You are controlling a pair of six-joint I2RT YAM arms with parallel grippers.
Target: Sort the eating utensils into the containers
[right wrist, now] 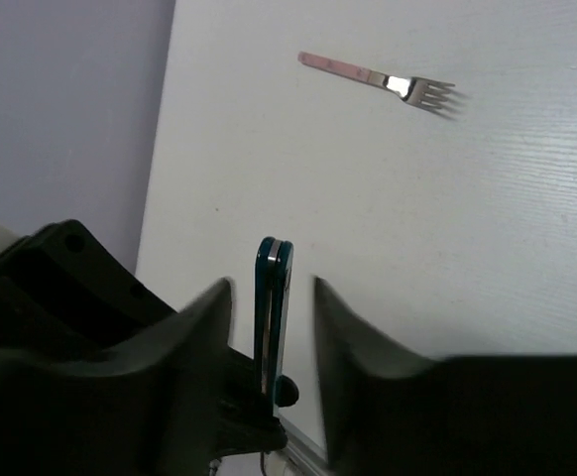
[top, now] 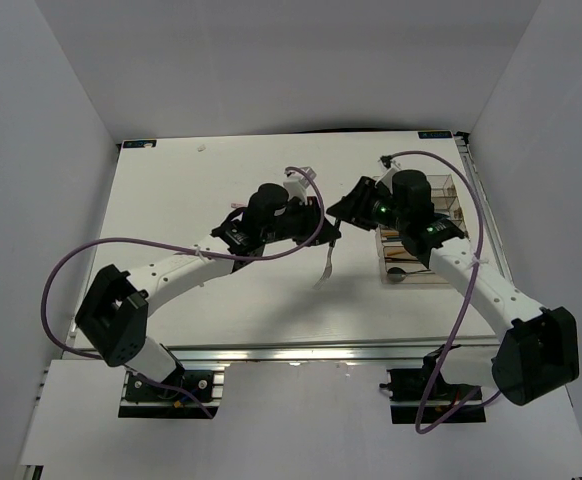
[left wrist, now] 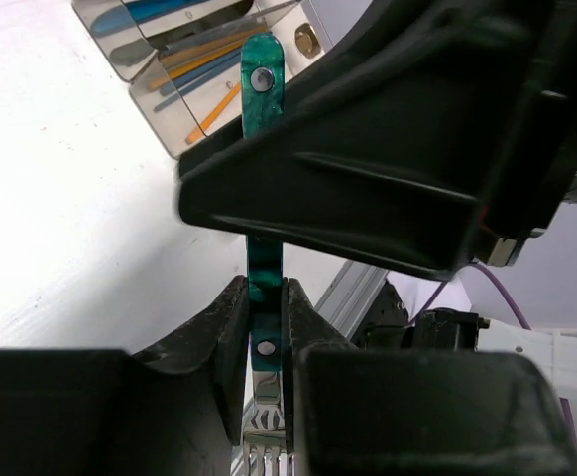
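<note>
My left gripper is shut on a teal-handled fork and holds it above the table. The silver tines hang down toward the near edge. My right gripper is open, and its fingers stand on either side of the fork's free handle end without closing on it. In the left wrist view the right gripper's black body crosses in front of the handle. The clear divided tray lies to the right. It holds chopsticks, a blue piece and dark utensils. A pink-handled fork lies flat on the table.
The tray sits near the table's right edge, under my right arm. Purple cables loop over both arms. White walls close in the table at the back and sides. An aluminium rail runs along the near edge.
</note>
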